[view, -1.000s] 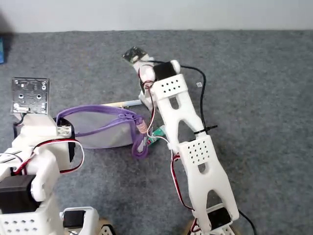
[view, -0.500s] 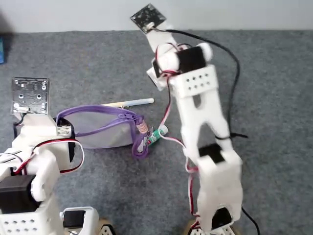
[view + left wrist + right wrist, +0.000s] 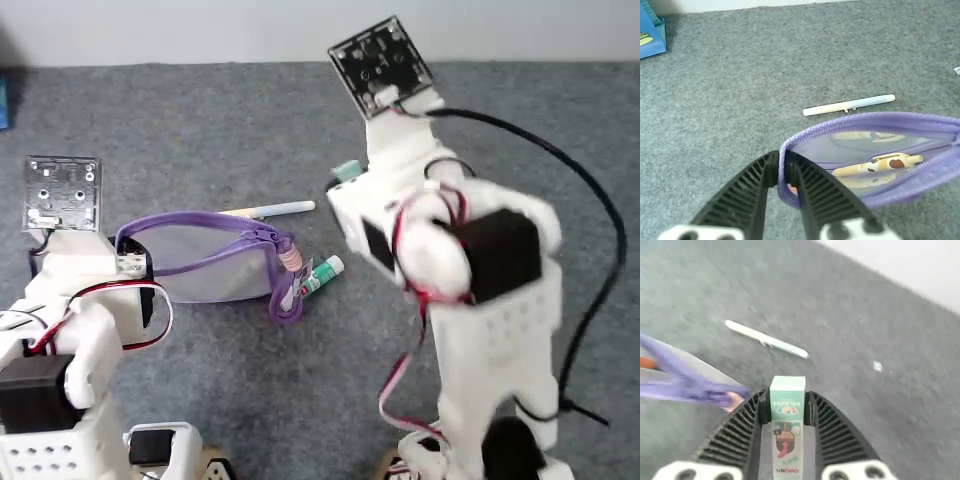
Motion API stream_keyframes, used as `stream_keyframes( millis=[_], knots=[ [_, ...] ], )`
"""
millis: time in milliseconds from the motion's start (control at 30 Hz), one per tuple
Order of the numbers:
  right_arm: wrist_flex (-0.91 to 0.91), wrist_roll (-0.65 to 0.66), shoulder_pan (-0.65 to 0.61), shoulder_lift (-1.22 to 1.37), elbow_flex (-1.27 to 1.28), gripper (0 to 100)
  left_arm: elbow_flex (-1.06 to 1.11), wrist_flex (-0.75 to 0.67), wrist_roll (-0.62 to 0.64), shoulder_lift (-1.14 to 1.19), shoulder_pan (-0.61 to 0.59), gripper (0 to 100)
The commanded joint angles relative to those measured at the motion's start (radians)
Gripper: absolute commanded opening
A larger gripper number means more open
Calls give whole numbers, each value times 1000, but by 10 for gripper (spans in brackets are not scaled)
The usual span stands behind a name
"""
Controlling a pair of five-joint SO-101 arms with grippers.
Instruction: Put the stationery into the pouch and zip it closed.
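The left claw (image 3: 781, 162) is closed on the rim of the pouch (image 3: 875, 145) and is pinching it at the end away from the zipper pull. The pouch is held up off the grey worktop (image 3: 740, 75) at that end with its mouth open, and a spotted pen (image 3: 879, 165) is lying inside it. A pale pen (image 3: 849, 104) is lying on the worktop just beside the pouch, along its long side that is farther from the arms, and it is not touching the pouch. In the high view a green tube (image 3: 322, 274) with a white cap is lying at the pouch's zipper end, very near to the purple loop there. The right claw (image 3: 786, 399) is gripping a small green and white box (image 3: 787, 390) between its two fingers, and the box is sticking out past the fingertips. This claw is hanging above the worktop, beyond the pouch's zipper end and on the side of the pale pen. A blue thing (image 3: 650, 30) is sitting well apart from the pouch.
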Motion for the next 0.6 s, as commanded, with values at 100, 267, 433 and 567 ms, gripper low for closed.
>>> stream_keyframes(
  millis=[100, 267, 433, 567],
  knots=[
    [-193, -189, -157, -104, 2, 7, 36, -2, 9, 12, 11, 11],
    [-337, -272, -237, -110, 11, 7, 36, -2, 9, 11, 11, 11],
    [-518, -273, -248, -151, 172, 7, 36, 0, 9, 11, 11, 11],
    [-705, -269, -311, -237, 373, 7, 36, 0, 9, 11, 11, 11]
  ],
)
